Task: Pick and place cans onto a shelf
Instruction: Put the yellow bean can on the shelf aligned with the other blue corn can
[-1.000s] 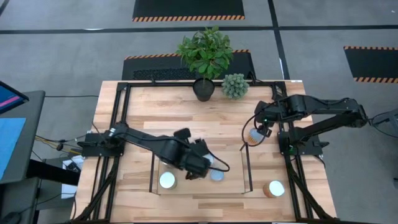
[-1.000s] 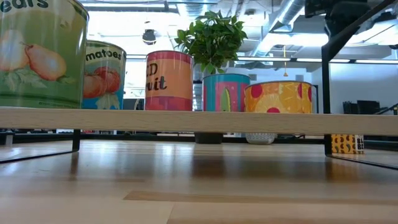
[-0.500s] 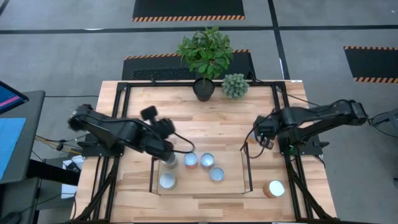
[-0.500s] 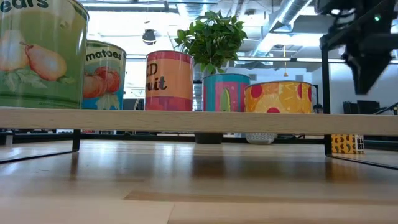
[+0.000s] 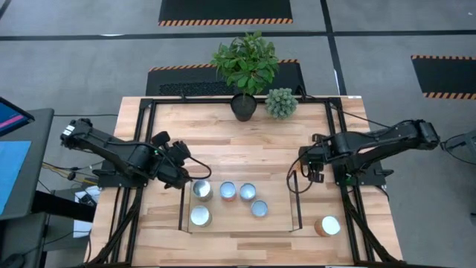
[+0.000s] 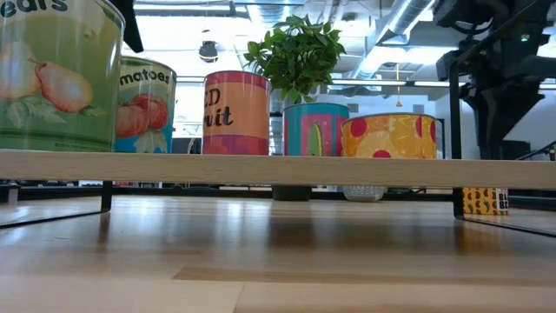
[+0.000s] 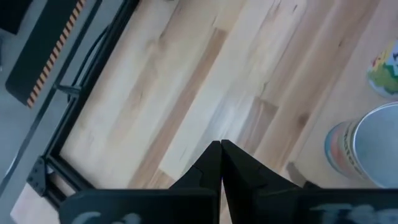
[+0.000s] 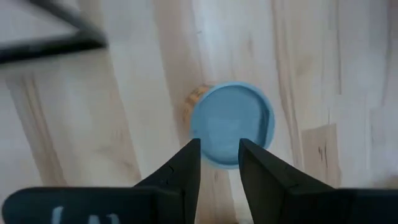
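Note:
Several cans stand upright on the low light-wood shelf (image 5: pixel 277 223): silver tops (image 5: pixel 201 190) (image 5: pixel 200 217) (image 5: pixel 259 208), a reddish top (image 5: pixel 228 191) and one more (image 5: pixel 248 191). In the low view they show as printed tins on the board (image 6: pixel 278 169). One white-topped can (image 5: pixel 328 225) stands on the table right of the shelf. A pale-blue-topped can (image 8: pixel 231 123) stands on the table under my right gripper (image 8: pixel 219 144), which is open above it, a finger over each side of the top. My left gripper (image 7: pixel 221 146) (image 5: pixel 181 171) is shut and empty, left of the shelf.
A dark plant pot with a leafy plant (image 5: pixel 244 104) and a small pale-green plant (image 5: pixel 281 103) stand at the table's far edge. The shelf's thin wire end frame (image 5: pixel 295 199) stands close to my right gripper. Bare tabletop (image 5: pixel 245 149) lies between the arms, beyond the shelf.
My left gripper has drawn back from over the shelf toward the table's left edge, leaving a silver-topped can standing at the shelf's far left. My right gripper has come a little toward the near edge and down over the pale-blue-topped can.

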Robot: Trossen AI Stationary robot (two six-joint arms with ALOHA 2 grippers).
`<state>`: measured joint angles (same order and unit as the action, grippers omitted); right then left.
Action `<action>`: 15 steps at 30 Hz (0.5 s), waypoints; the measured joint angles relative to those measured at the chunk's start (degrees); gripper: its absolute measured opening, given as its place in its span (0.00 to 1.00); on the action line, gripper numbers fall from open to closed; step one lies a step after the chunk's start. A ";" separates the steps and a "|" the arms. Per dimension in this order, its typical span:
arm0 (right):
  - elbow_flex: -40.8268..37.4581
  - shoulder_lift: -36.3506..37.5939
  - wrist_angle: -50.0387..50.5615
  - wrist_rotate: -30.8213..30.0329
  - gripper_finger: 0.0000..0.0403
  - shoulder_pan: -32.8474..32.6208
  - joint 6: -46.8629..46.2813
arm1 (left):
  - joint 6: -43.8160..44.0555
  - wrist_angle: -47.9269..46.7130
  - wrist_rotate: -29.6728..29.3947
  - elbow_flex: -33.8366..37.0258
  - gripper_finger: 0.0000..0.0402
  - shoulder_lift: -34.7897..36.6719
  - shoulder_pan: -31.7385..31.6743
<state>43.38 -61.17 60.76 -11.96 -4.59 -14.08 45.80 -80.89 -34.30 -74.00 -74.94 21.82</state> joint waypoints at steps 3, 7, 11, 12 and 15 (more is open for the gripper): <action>0.00 0.02 -2.63 -0.01 0.35 3.55 -5.75 | 0.46 -0.03 0.02 0.40 0.00 0.32 0.00; 0.00 -0.01 -5.05 1.76 0.40 8.57 -13.26 | 0.46 -0.03 0.04 0.40 0.00 0.31 0.00; -0.02 -1.08 -2.10 5.49 0.44 14.17 -22.19 | 0.44 -0.11 0.04 0.40 0.00 0.31 0.00; -0.02 -1.29 -1.48 6.26 0.45 15.45 -24.31 | 0.30 -0.12 0.04 0.40 0.00 0.31 0.00; -0.02 -3.21 -1.62 8.20 0.48 17.76 -26.45 | -1.13 -0.14 0.04 0.40 0.00 0.31 0.00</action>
<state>43.35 -64.38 59.14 -3.76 13.17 -40.53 44.67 -81.03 -34.26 -73.60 -74.63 21.82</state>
